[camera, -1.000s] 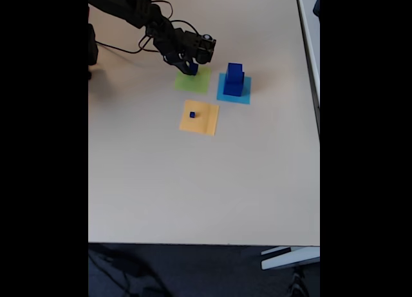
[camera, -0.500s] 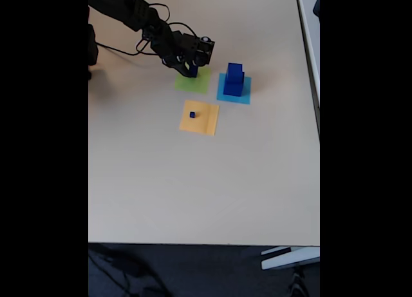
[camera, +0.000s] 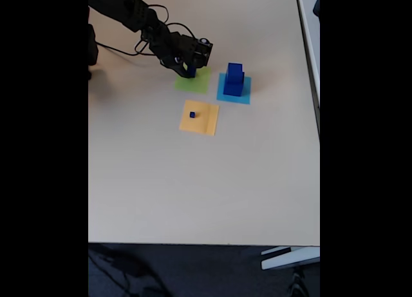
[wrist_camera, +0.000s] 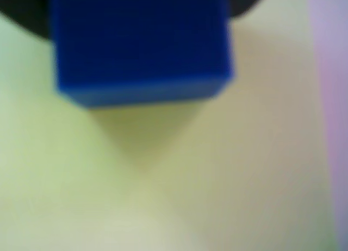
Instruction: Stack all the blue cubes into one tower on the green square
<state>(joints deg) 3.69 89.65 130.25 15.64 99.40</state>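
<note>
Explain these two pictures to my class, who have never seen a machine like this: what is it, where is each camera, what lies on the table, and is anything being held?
The black jointed thing is a small robot arm standing on a pale table. Its end is a two-fingered pincer.

The fixed view looks down at the table from a distance. The wrist view comes from a camera riding on the arm, so it is very close and blurred.

Three paper squares lie on the table: a green square, a cyan one and an orange-yellow one. Two blue cubes stand stacked on the cyan one, and a tiny cube sits on the orange-yellow one.

The pincer seems to hold another blue cube low over the green paper; whether it touches the paper is unclear.
</note>
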